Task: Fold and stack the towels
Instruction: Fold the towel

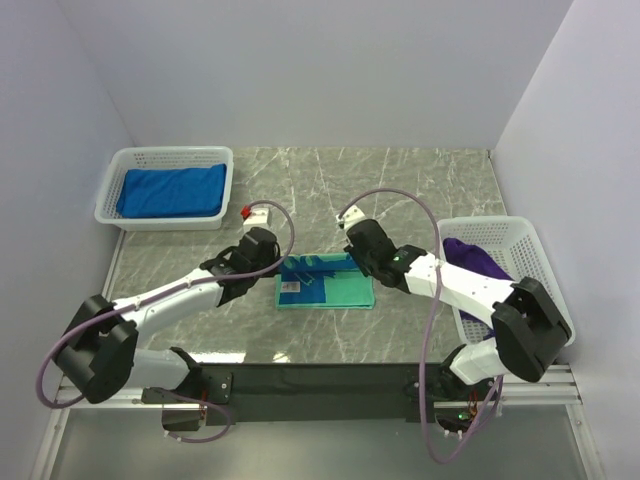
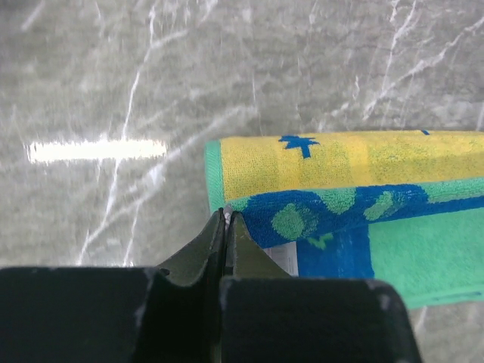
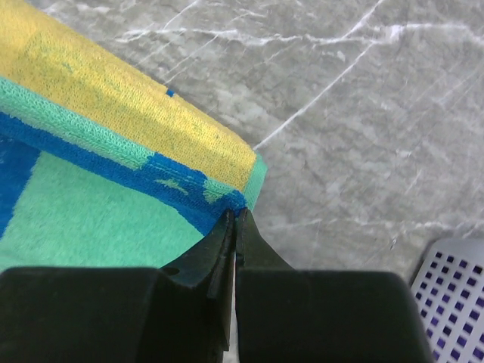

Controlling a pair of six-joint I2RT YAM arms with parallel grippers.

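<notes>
A teal-and-blue patterned towel (image 1: 335, 292) lies mid-table with its far edge lifted and rolled over toward the near side, so its yellow underside (image 2: 340, 162) shows. My left gripper (image 1: 288, 268) is shut on the towel's left corner, with the blue edge pinched at the tips (image 2: 228, 214). On the right corner (image 3: 235, 213) my right gripper (image 1: 350, 262) is shut in the same way. A royal blue towel (image 1: 172, 190) lies folded in the left basket. A purple towel (image 1: 478, 260) sits bunched in the right basket.
A white mesh basket (image 1: 170, 153) stands at the back left and another (image 1: 530, 250) at the right edge, its corner showing in the right wrist view (image 3: 454, 280). A white label (image 2: 283, 257) shows on the towel. Grey marble table (image 1: 400, 180) lies beyond the towel.
</notes>
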